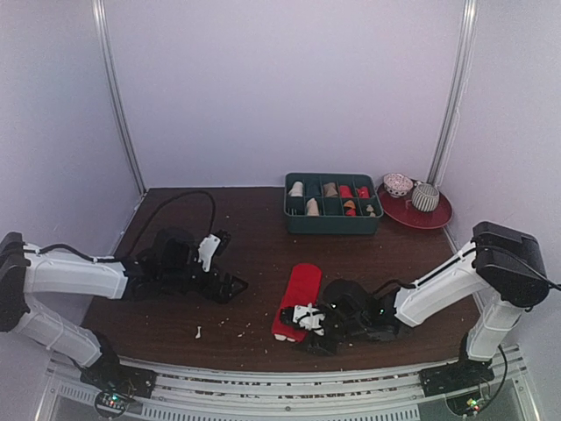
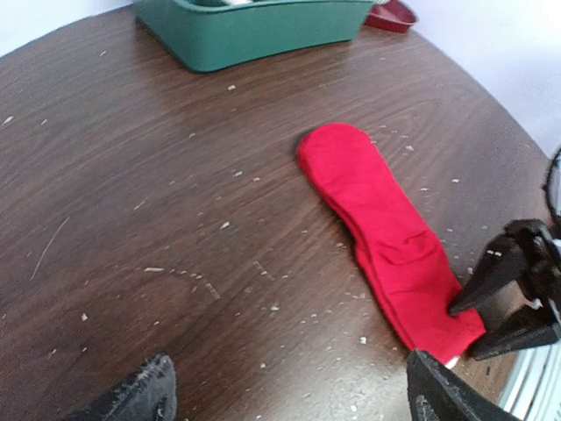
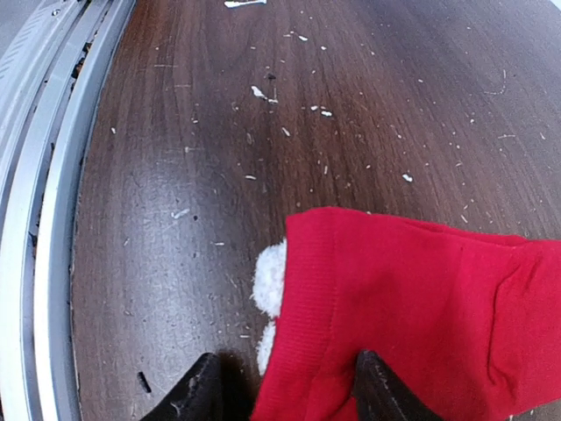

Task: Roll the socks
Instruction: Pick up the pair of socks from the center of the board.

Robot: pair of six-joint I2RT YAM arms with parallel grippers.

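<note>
- Presently, a red sock (image 1: 301,288) is laid flat on the dark wooden counter (image 1: 245,254), its length run from 12 to 6 o'clock in the top view.
- The right pincer (image 3: 285,390) is set at the sock's 6 o'clock end, its fingers (image 3: 381,395) held apart astride the ribbed edge, where a whitish fluffy patch (image 3: 270,276) is shown.
- The left pincer (image 2: 289,399) is held at the sock's 9 o'clock, well apart from it, with fingers spread wide.
- A green compartment tray (image 1: 333,225) is seen at 12 o'clock, with a red plate (image 1: 431,217) just beside it.
</note>
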